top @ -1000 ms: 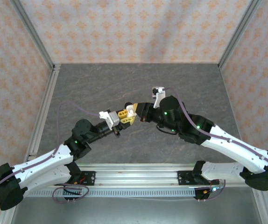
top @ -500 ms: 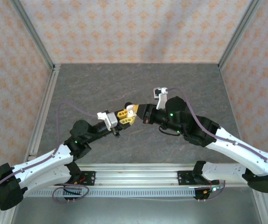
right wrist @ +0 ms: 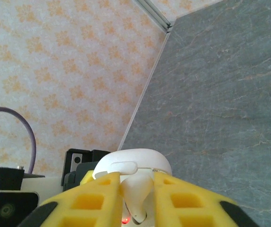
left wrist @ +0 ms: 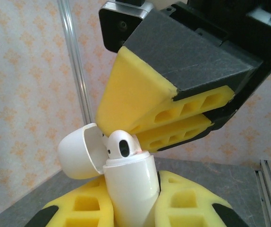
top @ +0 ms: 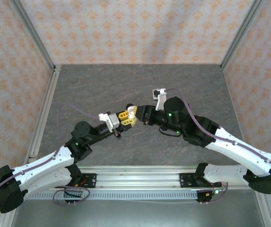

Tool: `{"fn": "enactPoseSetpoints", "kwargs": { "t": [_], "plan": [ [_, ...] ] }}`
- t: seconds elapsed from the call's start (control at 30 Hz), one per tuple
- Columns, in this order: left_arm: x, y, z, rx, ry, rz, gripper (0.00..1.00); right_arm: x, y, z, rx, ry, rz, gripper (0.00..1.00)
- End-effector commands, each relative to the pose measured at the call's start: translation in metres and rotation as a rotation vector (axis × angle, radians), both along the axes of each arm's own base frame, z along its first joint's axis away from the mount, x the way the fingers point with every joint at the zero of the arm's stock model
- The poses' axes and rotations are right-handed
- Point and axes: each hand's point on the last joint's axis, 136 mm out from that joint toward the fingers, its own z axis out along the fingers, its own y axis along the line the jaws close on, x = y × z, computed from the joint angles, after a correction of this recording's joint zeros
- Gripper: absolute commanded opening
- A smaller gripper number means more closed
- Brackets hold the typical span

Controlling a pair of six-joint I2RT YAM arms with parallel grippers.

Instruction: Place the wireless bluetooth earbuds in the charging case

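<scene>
1. The white earbud (left wrist: 121, 145) is glossy and rounded. A dark oval opening on its head faces the left wrist camera.
2. It sits in the mouth of the charging case (left wrist: 128, 182), a smooth white case with rounded edges. The lid (left wrist: 79, 151) is swung open to the left on its hinge.
3. The earbud's head stands above the case rim. Its stem is hidden inside, so its long axis cannot be told for certain.
4. In the left wrist view the case stands upright with its long axis vertical. Its open mouth points up toward the other arm's fingers.
5. The left gripper (left wrist: 133, 198) is clamped on the lower body of the case, with a yellow pad on either side.
6. The right gripper (right wrist: 135, 184) reaches in just above and behind the earbud. Its yellow fingers stand a narrow gap apart with a white part between them. Whether the pads press on that part cannot be told.
7. In the top view the two grippers meet over the middle of the grey table (top: 102, 85), slightly left of centre. The case is held off the surface, well apart from every edge.
</scene>
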Motion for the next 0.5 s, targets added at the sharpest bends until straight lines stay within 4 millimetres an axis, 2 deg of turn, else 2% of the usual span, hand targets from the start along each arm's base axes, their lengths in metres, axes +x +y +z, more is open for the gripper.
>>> {"fn": "enactPoseSetpoints", "kwargs": {
  "t": [0.0,0.13,0.33,0.47],
  "plan": [
    [-0.007,0.003,0.032,-0.072,-0.092,-0.012,0.00,-0.012,-0.001,-0.024,-0.087,0.060,0.035,0.28],
    [-0.008,0.002,0.030,-0.072,-0.088,-0.016,0.00,-0.009,-0.012,-0.014,-0.084,0.039,-0.007,0.36],
    [-0.008,0.001,0.029,-0.070,-0.084,-0.020,0.00,-0.012,-0.008,-0.004,-0.063,0.040,0.021,0.41],
    [-0.009,0.000,0.026,-0.059,-0.074,-0.028,0.00,-0.015,-0.016,0.013,-0.030,0.015,0.011,0.44]
  ]
}}
